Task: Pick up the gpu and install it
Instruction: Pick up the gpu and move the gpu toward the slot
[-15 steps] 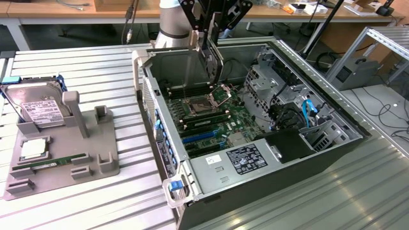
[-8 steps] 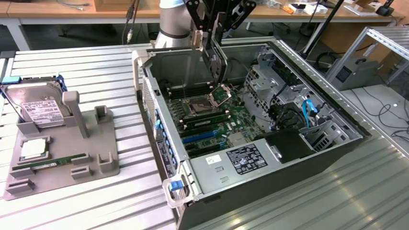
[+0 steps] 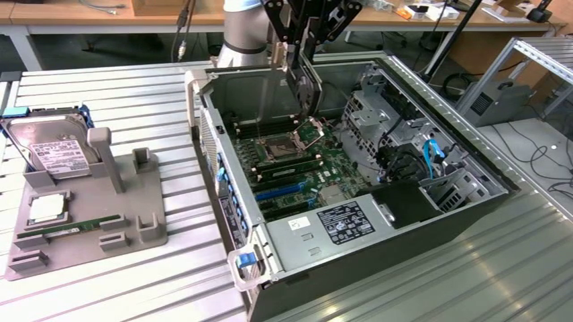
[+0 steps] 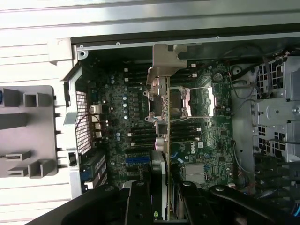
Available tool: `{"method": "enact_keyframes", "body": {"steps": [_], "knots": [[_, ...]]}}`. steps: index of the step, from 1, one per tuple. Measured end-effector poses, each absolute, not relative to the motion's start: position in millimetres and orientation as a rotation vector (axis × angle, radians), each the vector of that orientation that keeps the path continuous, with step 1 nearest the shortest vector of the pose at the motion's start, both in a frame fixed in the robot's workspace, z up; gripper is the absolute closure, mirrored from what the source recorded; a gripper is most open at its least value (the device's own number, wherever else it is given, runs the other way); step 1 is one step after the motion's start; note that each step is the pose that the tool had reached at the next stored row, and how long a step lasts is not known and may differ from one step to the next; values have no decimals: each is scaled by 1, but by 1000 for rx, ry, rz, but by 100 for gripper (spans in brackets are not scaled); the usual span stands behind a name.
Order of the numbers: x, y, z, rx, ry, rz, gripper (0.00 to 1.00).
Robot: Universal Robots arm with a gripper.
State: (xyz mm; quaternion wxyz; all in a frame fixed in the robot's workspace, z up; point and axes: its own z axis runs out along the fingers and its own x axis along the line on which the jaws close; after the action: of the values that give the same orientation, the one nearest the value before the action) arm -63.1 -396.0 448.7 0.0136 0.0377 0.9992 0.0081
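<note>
The gripper is clamped on the gpu, its black fingers pressing on either face of the card near its upper edge. The gpu hangs upright, clear of everything below it, over the far part of the open computer case. Its silver end bracket runs down the side towards the exterior view's left, close to the case's far side wall. Below the card lies the green motherboard, with the open processor socket almost straight beneath the card's lower edge. Nearer the camera in the case sits the power supply with a dark label, and on the exterior view's right are drive cages with blue cables. Well apart from the case, on the exterior view's left, a grey holder rests on the ribbed metal table. It carries a hard drive standing tilted at its far end, a processor chip and a green memory stick standing on its long edge.
</note>
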Motion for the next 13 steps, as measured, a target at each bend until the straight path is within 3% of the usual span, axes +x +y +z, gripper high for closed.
{"method": "enact_keyframes", "body": {"steps": [13], "knots": [[-46, -396, 448, 117, 3112, 23, 73]]}}
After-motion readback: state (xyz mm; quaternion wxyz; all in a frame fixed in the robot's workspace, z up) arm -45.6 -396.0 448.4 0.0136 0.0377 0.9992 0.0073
